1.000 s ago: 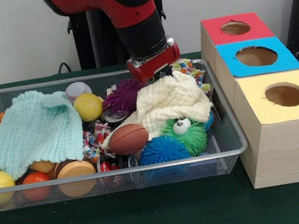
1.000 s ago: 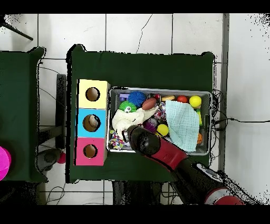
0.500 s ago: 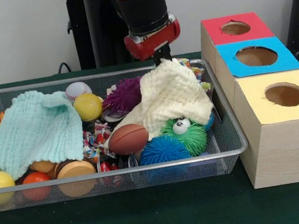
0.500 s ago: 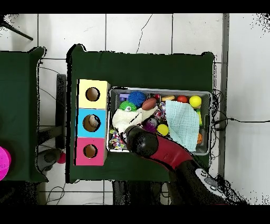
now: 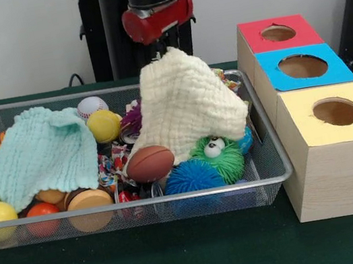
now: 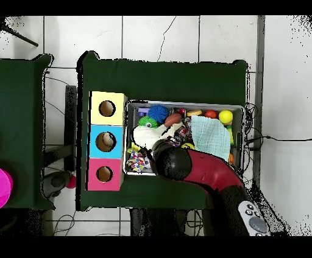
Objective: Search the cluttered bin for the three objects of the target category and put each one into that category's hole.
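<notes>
The wire mesh bin (image 5: 114, 89) holds several toys and two cloths; it also shows in the overhead view (image 6: 183, 103). My gripper (image 5: 164, 48) is shut on the top of a cream knitted cloth (image 5: 182, 107) and holds it up over the bin's right half, with its lower edge draped on the toys. In the overhead view my arm (image 6: 183, 165) hides the gripper, and the cream cloth (image 6: 148, 137) shows beside it. The blue-panelled hole (image 5: 302, 66) is the middle one of the wooden box to the right of the bin and also shows in the overhead view (image 6: 106, 141).
In the bin lie a mint cloth (image 5: 43, 152), a brown football (image 5: 150, 163), a green furry toy with eyes (image 5: 219, 155), a blue spiky ball (image 5: 191, 177), a yellow ball (image 5: 103, 125) and a baseball (image 5: 91, 106). Red (image 5: 277, 33) and yellow (image 5: 336, 111) holes flank the blue one.
My gripper has risen from the bin and drawn back a little to the left, pulling the cream cloth up with it. The cloth now hangs tall and hides most of the purple spiky ball.
</notes>
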